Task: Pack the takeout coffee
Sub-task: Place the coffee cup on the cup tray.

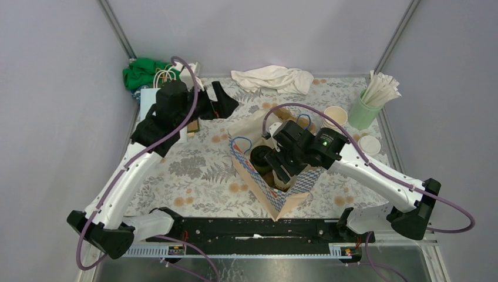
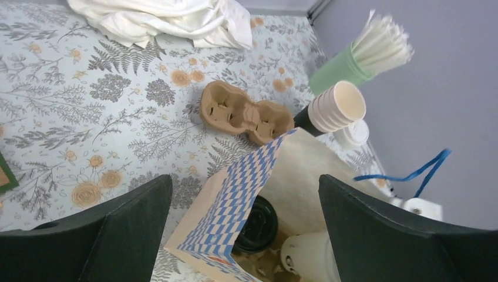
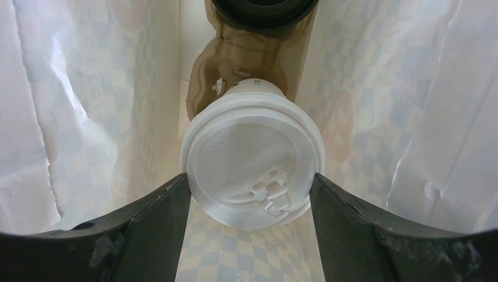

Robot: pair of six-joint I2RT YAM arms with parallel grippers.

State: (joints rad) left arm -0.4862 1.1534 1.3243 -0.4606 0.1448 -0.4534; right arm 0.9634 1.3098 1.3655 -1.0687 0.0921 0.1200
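Right wrist view: my right claw (image 3: 249,191) clamps the white-lidded cup (image 3: 252,164) by its lid rim, inside the checkered paper bag (image 1: 292,197), seated in a brown carrier (image 3: 235,59). My left claw (image 2: 244,188) hangs wide open, just left of the bag.

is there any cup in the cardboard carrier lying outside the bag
No, the cardboard carrier beside the paper bag has its sockets empty.

Left arm (image 1: 126,176) stretched forward (jaws spread wide); right arm (image 1: 376,173) bent inward, jaws pinching a lidded cup (image 3: 252,170).
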